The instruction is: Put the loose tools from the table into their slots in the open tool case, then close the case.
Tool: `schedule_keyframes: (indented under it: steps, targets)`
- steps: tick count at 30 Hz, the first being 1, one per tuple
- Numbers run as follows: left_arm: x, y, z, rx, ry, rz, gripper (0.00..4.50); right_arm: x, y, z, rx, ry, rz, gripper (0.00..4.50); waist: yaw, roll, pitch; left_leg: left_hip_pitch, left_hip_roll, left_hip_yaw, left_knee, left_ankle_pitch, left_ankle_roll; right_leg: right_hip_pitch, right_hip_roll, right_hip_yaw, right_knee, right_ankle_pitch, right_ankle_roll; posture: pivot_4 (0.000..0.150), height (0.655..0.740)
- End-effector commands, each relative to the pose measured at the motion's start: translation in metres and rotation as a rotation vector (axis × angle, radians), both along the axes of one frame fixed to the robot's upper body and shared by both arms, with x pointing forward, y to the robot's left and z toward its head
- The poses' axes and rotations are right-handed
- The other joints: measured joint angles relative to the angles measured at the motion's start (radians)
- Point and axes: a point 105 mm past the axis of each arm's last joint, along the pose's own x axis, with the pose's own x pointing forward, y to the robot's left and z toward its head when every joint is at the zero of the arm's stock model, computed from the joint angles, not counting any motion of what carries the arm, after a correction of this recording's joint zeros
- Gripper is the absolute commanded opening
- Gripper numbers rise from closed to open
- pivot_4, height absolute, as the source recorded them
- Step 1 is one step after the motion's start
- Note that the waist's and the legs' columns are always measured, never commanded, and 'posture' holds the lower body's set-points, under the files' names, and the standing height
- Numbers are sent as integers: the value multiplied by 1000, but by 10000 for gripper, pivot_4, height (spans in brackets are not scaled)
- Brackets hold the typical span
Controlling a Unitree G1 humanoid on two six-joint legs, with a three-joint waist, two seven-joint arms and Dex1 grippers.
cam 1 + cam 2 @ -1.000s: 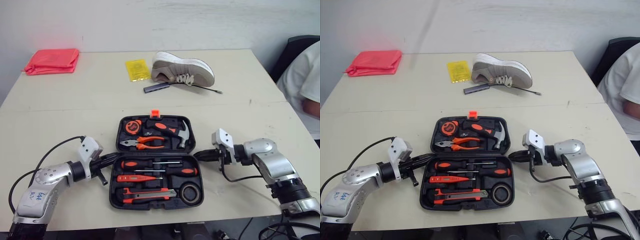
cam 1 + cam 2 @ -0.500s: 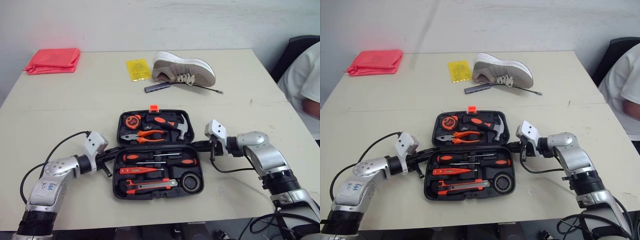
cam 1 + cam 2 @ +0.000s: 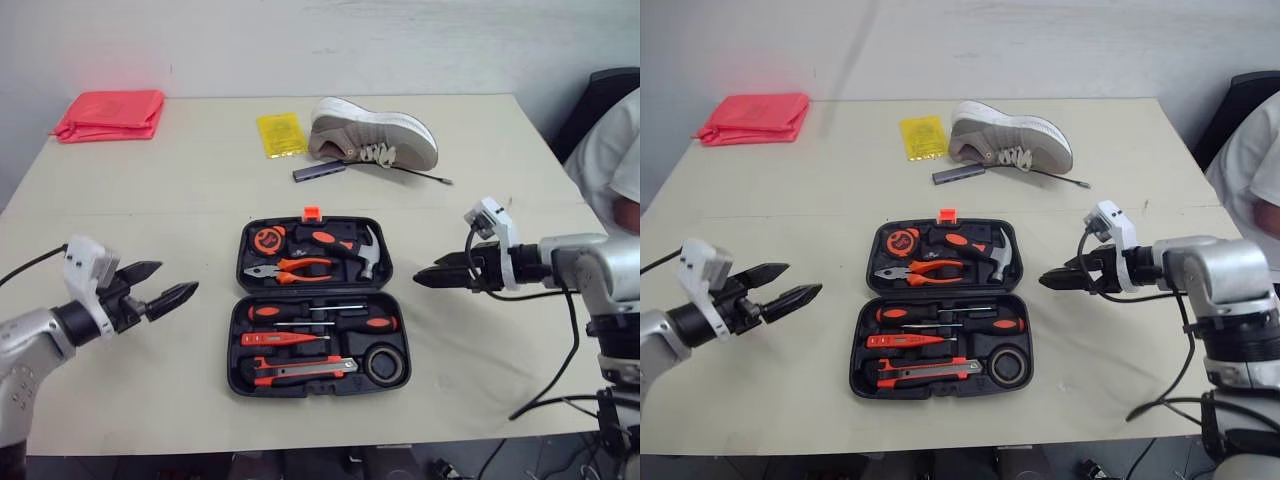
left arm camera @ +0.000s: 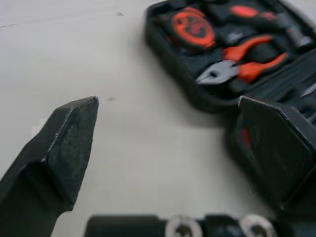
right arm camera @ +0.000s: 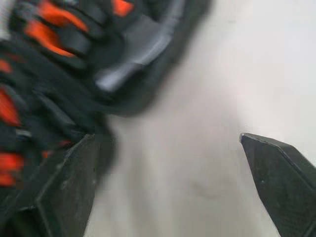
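The black tool case lies open and flat in the middle of the table. Its far half holds a tape measure, orange pliers and a hammer. Its near half holds screwdrivers, a utility knife and a roll of tape. My left gripper hovers open to the left of the case, well apart from it. My right gripper is open just off the case's right side, level with the hinge. The left wrist view shows the left gripper pointing at the pliers.
A grey shoe, a yellow packet and a grey bar with a cable lie at the back of the table. A red cloth sits at the back left. A person in white sits at the right edge.
Both grippers were shut against the case's sides at the hinge. They have drawn back outwards, the left one farther, and opened. The view has also shifted slightly.
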Motion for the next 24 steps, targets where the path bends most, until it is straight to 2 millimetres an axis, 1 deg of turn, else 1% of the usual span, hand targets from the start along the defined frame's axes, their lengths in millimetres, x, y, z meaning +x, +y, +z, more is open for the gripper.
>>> schedule_keyframes:
  steps: [1,4,7,10,13,16,23,24]
  targets:
    - [9,-10,0,9,110,45,44883,5,5,-4,-40,66,-78,45000,-1,-1,0,0,0,0,0,1,-1,0,0,0,0,0,0,1500,7400]
    - [24,-14,-8,63,172,100,44883,23,17,1,6,56,-139,45000,-7,-1,0,-1,-6,1,0,3,-4,-1,2,1,1,0,1,1500,7400]
    - [37,-20,-17,87,204,124,44883,28,21,-6,-75,44,-163,45000,-4,-1,0,-5,-8,3,-1,9,-8,-8,2,2,3,1,2,1500,7400]
    - [48,-23,-23,108,235,146,44883,39,24,-12,-95,37,-217,45000,-4,-1,0,-9,-7,1,0,10,-8,-9,2,1,2,1,2,1500,7400]
    - [53,-24,-24,107,241,152,44883,43,26,-15,-104,38,-230,45000,-5,-1,-1,-12,-8,1,1,10,-8,-12,3,1,2,2,3,1500,7400]
    - [57,-21,-27,106,246,167,44883,45,27,-20,-133,49,-239,45000,-6,-1,-1,-12,-8,2,1,11,-8,-12,3,1,3,2,3,1500,7400]
    - [63,-24,-33,110,273,168,44883,50,33,-27,-148,63,-251,45000,-6,-3,-2,-11,-10,1,3,15,-8,-11,3,1,6,4,3,1500,7400]
    - [63,-25,-35,111,281,164,42374,50,35,-28,-147,68,-250,45000,-6,-3,-2,-11,-12,1,2,16,-7,-11,3,1,6,6,3,1500,7400]
